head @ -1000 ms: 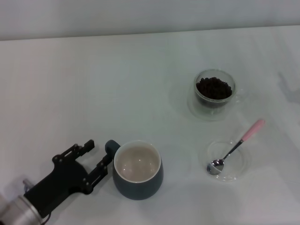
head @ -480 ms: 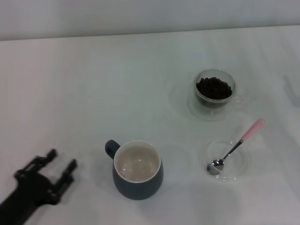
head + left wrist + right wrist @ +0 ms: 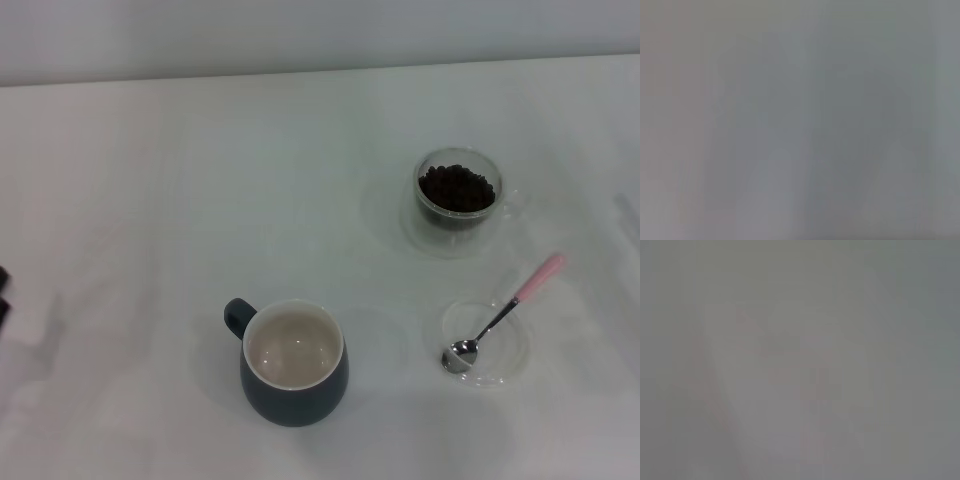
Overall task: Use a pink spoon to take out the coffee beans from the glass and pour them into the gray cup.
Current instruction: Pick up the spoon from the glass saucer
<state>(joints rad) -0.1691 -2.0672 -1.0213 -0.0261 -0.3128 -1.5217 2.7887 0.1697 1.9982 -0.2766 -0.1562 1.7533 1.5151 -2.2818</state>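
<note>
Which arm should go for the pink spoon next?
Right, probably. The pink spoon lies in the clear dish on the robot's right side, near the glass. Only a sliver of the left pincer shows at the far left edge; the right pincer is out of view.

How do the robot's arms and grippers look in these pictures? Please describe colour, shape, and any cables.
Almost nothing of them shows. In the head view, only a small black piece of the left gripper sits at the picture's left edge; its shape, cables and markings cannot be made out. The right arm is not in view. Both wrist views show only a featureless grey blur, without fingers.
</note>
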